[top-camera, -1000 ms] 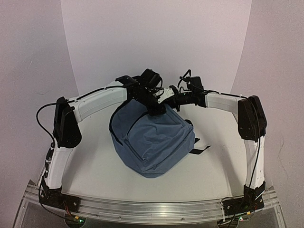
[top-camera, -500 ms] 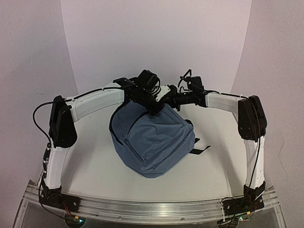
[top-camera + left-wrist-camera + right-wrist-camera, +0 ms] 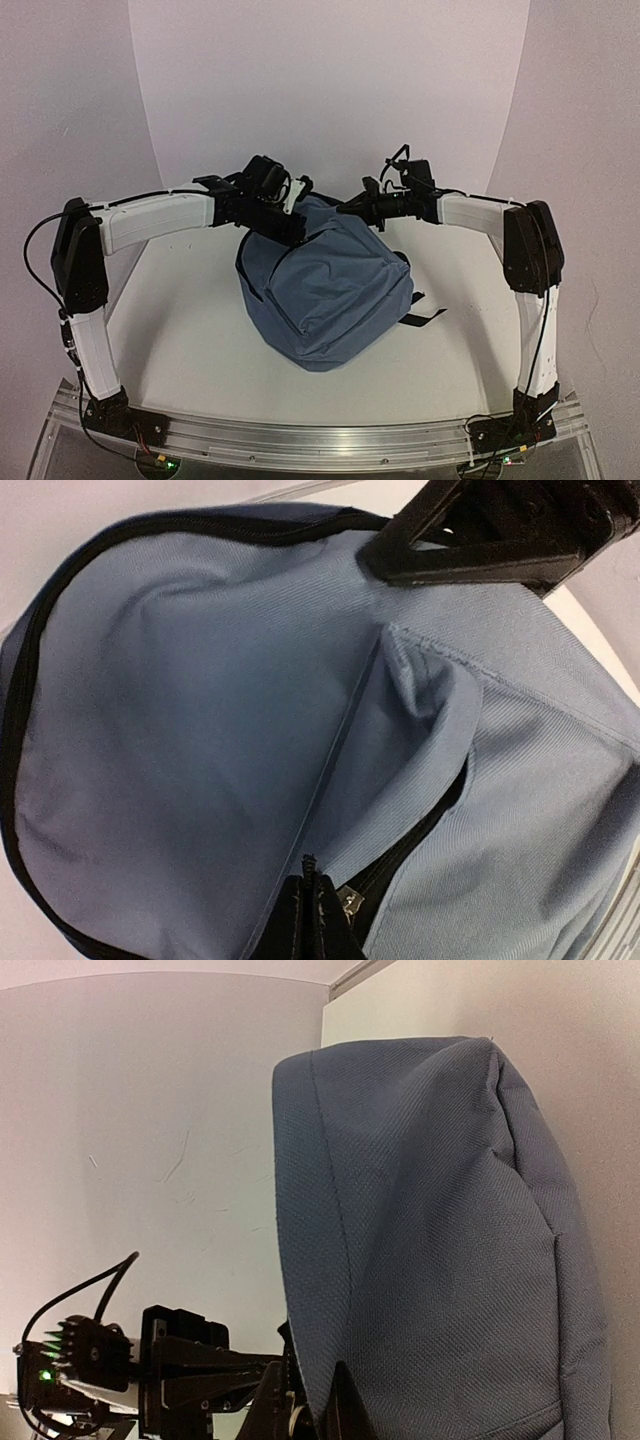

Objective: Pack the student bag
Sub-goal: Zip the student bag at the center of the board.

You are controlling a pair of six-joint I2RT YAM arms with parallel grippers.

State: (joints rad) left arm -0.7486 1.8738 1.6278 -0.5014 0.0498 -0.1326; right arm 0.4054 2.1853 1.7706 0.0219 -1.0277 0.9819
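The soft slate-blue fabric backpack [image 3: 325, 290] sits mid-desk [image 3: 200, 330], the left gripper [image 3: 315, 925] pinching its zipper pull and the right gripper [image 3: 322, 1405] its top fabric, so opening seems in hand; next, the zipper needs pulling further open.

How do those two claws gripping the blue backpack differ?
The left gripper pinches the student bag by its zipper pull, facing the zipper and outer fabric; the right gripper pinches the opposite top edge, facing the outer fabric. The left reaches in from the left, the right from the right. Both are shut on the bag.
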